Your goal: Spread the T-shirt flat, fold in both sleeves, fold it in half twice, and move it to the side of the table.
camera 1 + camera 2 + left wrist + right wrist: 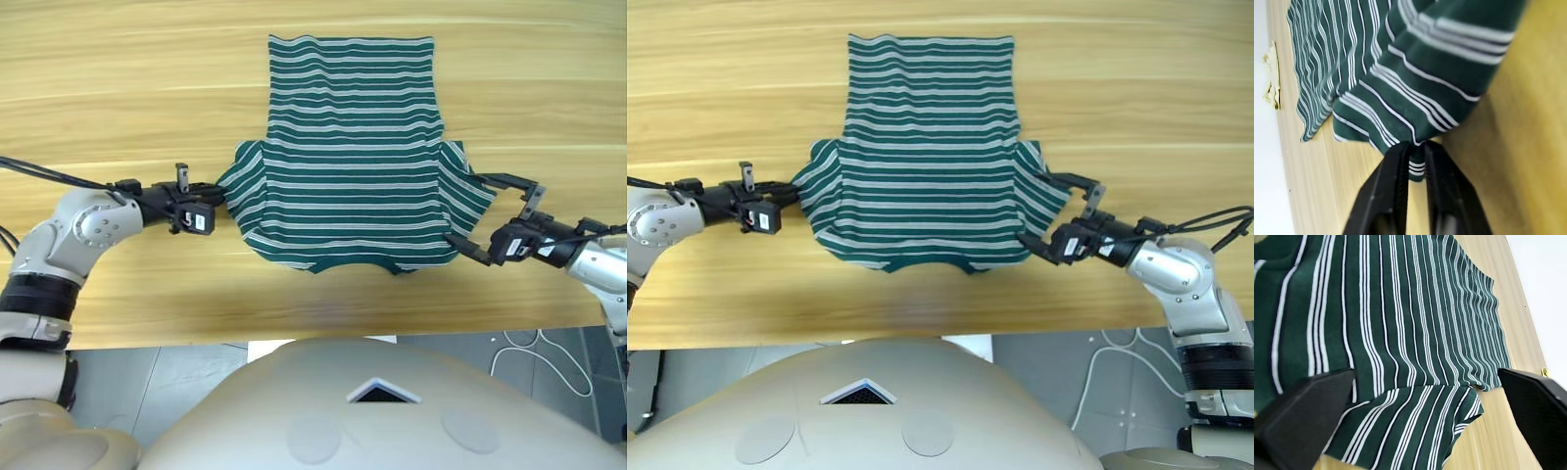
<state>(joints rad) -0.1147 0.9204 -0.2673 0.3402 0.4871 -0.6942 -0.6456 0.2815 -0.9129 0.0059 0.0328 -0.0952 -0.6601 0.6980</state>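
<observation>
Pinching T-shirt (353, 147) sleeve, left gripper (219, 200).

Broad tabletop (118, 78) around the T-shirt (353, 147)

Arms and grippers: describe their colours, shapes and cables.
The left arm and right arm have rounded silver-grey shells with black wrist sections. The left gripper and right gripper are black, with two slim fingers each. Thin black cables run outside both forearms.

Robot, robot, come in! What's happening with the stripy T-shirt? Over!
Left pincer shut on the left sleeve. Right pincer open at the right sleeve. T-shirt flat on the table, sleeves not folded yet.
</observation>
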